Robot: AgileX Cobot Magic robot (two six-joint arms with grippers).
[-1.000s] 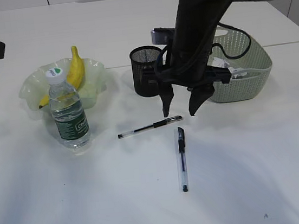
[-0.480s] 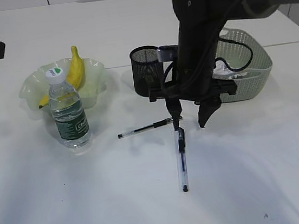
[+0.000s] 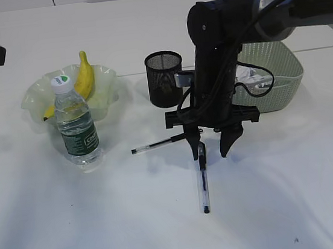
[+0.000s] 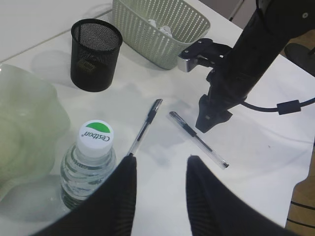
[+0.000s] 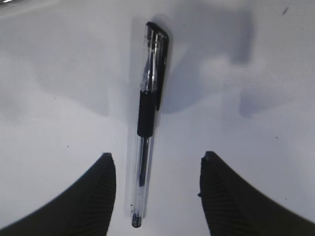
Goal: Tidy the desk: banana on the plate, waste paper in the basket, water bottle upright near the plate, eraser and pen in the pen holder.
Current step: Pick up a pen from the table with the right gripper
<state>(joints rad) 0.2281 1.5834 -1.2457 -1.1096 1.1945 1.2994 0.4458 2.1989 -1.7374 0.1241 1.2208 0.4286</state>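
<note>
Surface [image 3: 272, 196]: white — two pens lying loose.
Right gripper [image 3: 213, 151]: jaws open, straddling the clear pen [image 3: 203, 178], nothing held.
Left gripper [image 4: 160, 169]: jaws part open — empty.

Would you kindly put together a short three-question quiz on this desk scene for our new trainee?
1. True or false: the banana lies in the plate.
2. How many pens lie loose on the desk?
3. The right gripper is: A) shut on a pen; B) open, its jaws either side of the pen nearer the camera; C) inside the pen holder.

Key
1. True.
2. Two: that pen and the other pen, lying beside the upright water bottle.
3. B. In the right wrist view the jaws stand apart, with the pen between them and ungripped.
</note>
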